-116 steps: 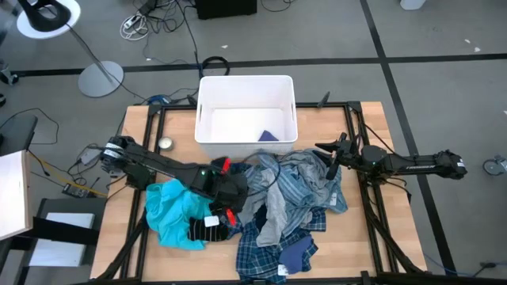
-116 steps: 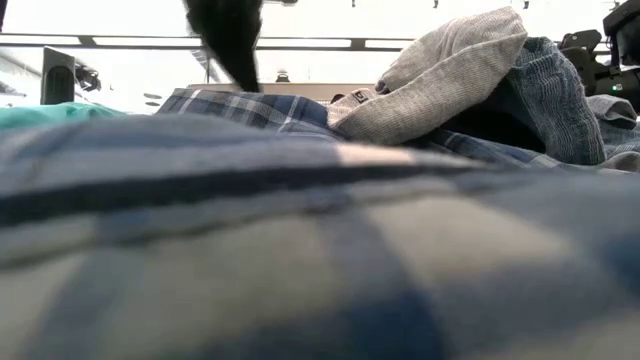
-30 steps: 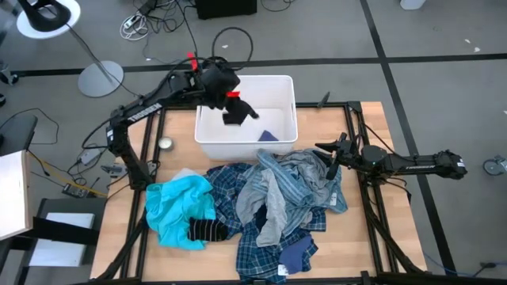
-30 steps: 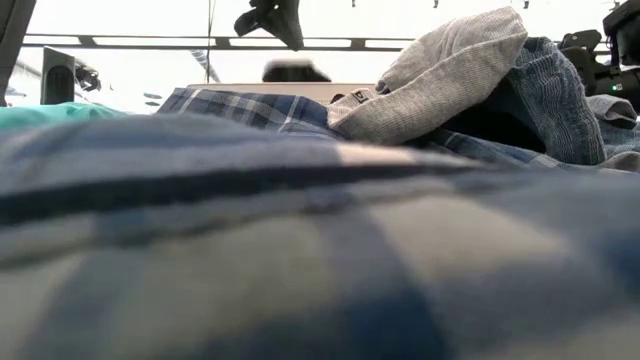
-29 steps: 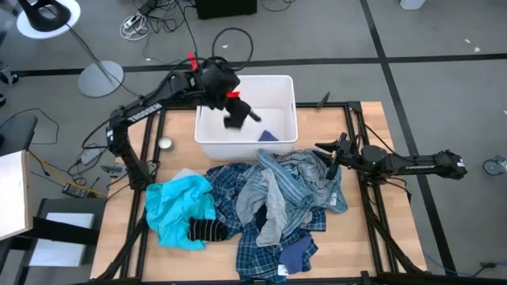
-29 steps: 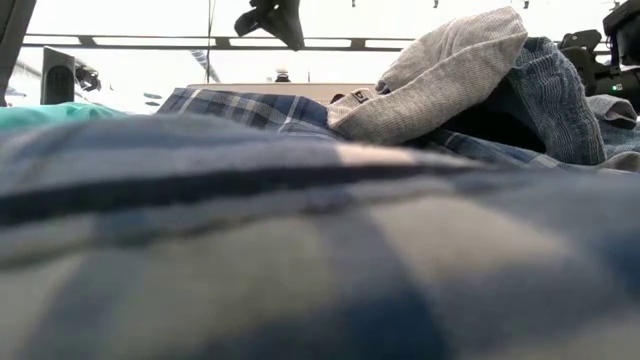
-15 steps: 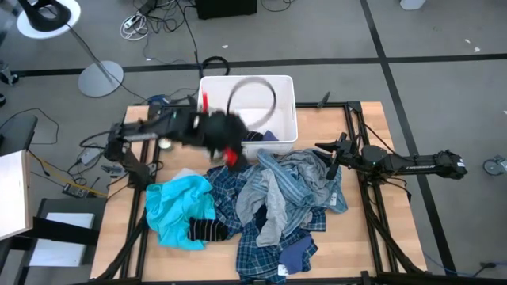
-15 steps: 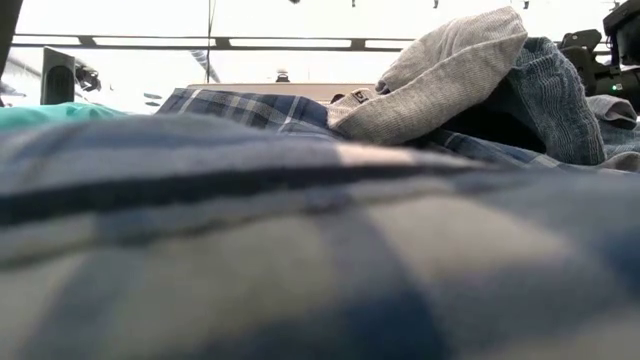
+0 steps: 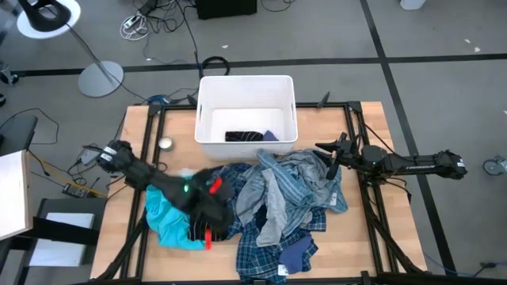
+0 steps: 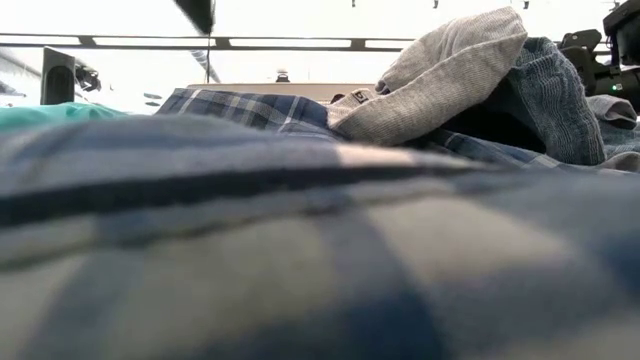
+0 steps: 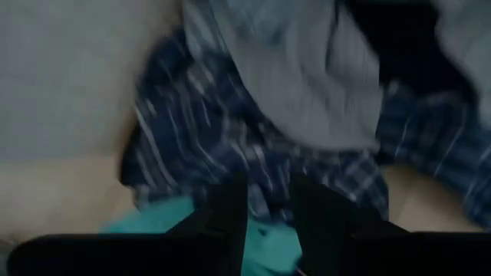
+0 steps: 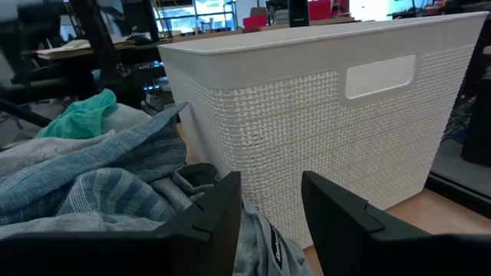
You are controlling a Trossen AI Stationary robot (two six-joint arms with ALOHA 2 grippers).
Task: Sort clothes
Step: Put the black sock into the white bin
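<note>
one turquoise shirt [image 9: 168, 207], one bin [image 9: 207, 142], two socks [image 9: 245, 136]

Left pincer [image 9: 207, 212] sits over the clothes heap. Turquoise shirt [image 9: 168, 212]: crumpled, directly beside and partly under the pincer, on its outer side. Dark plaid shirt [image 9: 261, 245]: crumpled, just beyond the pincer toward the counter's front edge. Grey-blue striped garment [image 9: 277, 194]: bunched, draped over the plaid, on the pincer's inner side. Dark sock [image 9: 244, 136]: lies apart from the heap, well away from the pincer, in the bin.
</note>
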